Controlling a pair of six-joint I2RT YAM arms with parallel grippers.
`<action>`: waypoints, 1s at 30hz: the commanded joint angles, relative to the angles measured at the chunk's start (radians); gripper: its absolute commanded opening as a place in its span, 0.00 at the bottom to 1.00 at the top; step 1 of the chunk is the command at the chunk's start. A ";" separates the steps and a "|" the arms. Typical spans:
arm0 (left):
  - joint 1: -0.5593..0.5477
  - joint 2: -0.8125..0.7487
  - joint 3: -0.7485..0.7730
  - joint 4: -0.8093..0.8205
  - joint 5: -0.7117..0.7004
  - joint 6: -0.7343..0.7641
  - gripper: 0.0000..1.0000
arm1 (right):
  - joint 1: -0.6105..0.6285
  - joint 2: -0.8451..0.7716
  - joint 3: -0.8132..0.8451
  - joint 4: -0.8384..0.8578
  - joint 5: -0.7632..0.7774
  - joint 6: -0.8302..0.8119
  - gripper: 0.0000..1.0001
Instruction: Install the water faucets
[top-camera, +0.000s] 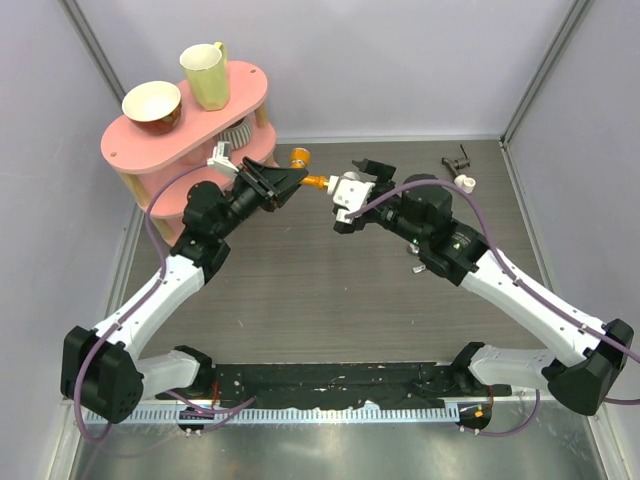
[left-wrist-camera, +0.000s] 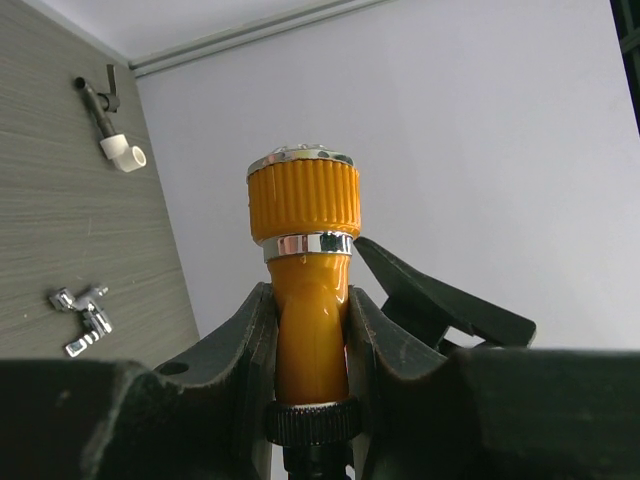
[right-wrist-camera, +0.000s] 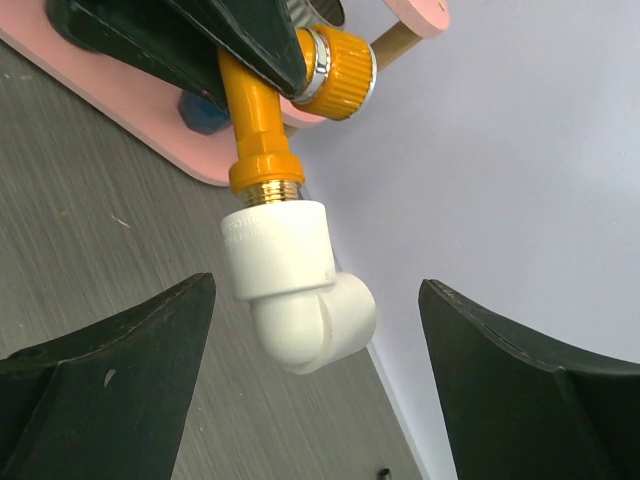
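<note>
The left gripper (left-wrist-camera: 312, 320) is clamped tight on the orange tap (right-wrist-camera: 262, 110), holding it in the air at the upper middle of the top view, above the counter (top-camera: 330, 290). The white elbow fitting (right-wrist-camera: 290, 280) sits on the tap's thread. The right gripper (top-camera: 355, 195) gapes wide around the fitting, touching nothing. The joining looks nearly done; a final tightening may remain.

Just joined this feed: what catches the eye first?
The orange tap, clamped in the left gripper above the table's middle, with the white elbow fitting on its threaded end. The right gripper stands open around that fitting without touching it. Far left, a pink shelf carries a bowl and cup.
</note>
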 joint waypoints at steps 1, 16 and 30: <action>-0.003 -0.043 0.054 0.045 0.029 0.004 0.00 | 0.010 0.013 0.052 0.018 0.073 -0.066 0.88; -0.006 -0.040 0.054 0.112 0.086 0.010 0.00 | 0.024 0.035 0.072 -0.011 0.029 -0.008 0.22; -0.006 -0.025 -0.090 0.586 0.224 0.249 0.00 | -0.108 0.075 0.277 -0.247 -0.406 0.481 0.01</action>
